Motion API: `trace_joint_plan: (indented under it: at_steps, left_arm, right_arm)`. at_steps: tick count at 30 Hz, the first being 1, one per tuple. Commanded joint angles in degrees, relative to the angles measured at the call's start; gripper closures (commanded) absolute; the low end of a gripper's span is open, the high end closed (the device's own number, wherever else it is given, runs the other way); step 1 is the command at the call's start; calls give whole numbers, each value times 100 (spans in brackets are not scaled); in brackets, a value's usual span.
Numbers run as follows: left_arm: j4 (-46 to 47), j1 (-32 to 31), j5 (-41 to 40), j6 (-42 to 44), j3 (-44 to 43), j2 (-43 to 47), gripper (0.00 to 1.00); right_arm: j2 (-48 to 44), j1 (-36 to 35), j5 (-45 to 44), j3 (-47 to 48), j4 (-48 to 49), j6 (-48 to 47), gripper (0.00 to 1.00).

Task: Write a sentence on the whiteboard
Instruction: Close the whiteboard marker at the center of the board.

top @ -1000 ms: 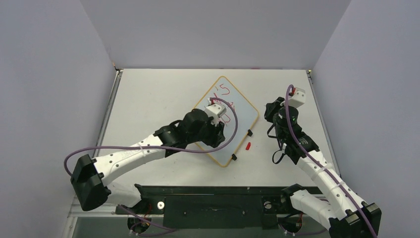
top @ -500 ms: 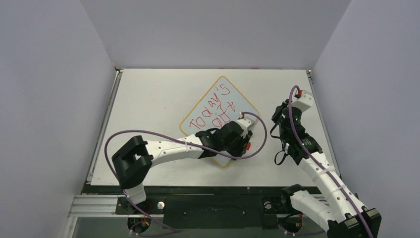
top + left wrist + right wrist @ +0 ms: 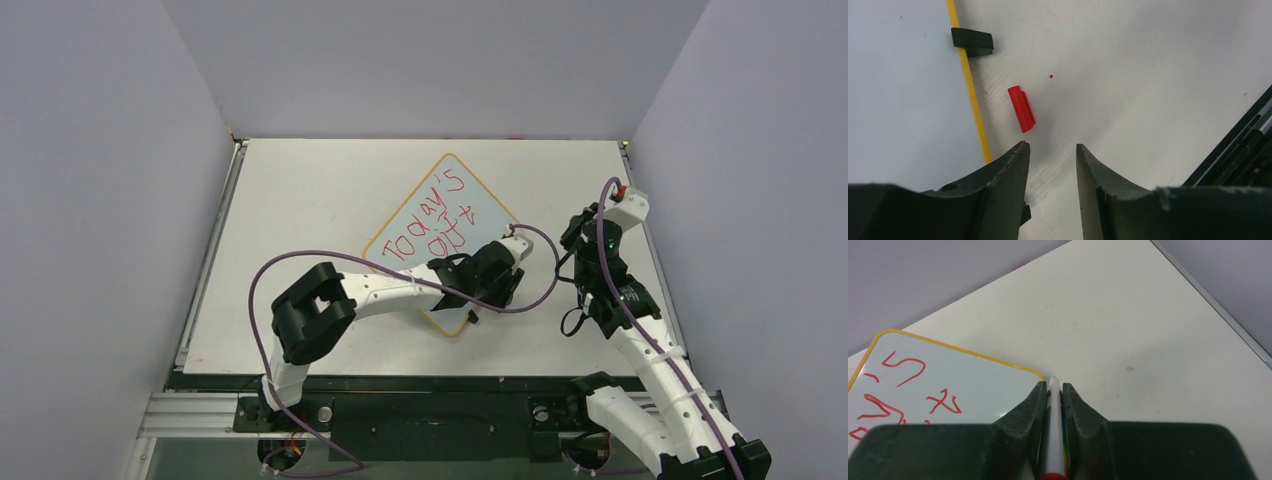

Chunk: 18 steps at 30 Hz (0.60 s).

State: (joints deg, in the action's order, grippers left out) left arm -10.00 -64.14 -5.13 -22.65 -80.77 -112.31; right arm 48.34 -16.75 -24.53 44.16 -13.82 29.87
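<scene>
Shift the spread, empty left pincer (image 3: 1052,146) toward upper left, straddle the red cap (image 3: 1021,109), close; hold steady the marker (image 3: 1053,430) pinched in the right pincer (image 3: 1054,384)

The red sentence (image 3: 432,224) on the whiteboard (image 3: 492,222) reads "Today's", then "gift".

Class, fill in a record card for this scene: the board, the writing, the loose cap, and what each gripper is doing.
board: whiteboard flat on the table, turned cornerwise
writing: sentence in red, two lines, beginning "Today's"
cap: red cap lying on the table beside the board's yellow frame
left gripper: open, empty, near the cap
right gripper: shut on the marker, off the board's corner
</scene>
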Motion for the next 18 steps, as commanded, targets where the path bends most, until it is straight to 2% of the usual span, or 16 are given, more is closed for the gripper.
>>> trace_joint_plan:
  at_steps: [1, 18]
  left_arm:
    - [-88, -53, -286, 59, -481, -267, 64]
    - [-620, -55, -851, 137, -1218, -1067, 64]
  right_arm:
    - [-156, 118, 10, -4, 8, -37, 100]
    - [-247, 260, 184, -61, -3, -53, 100]
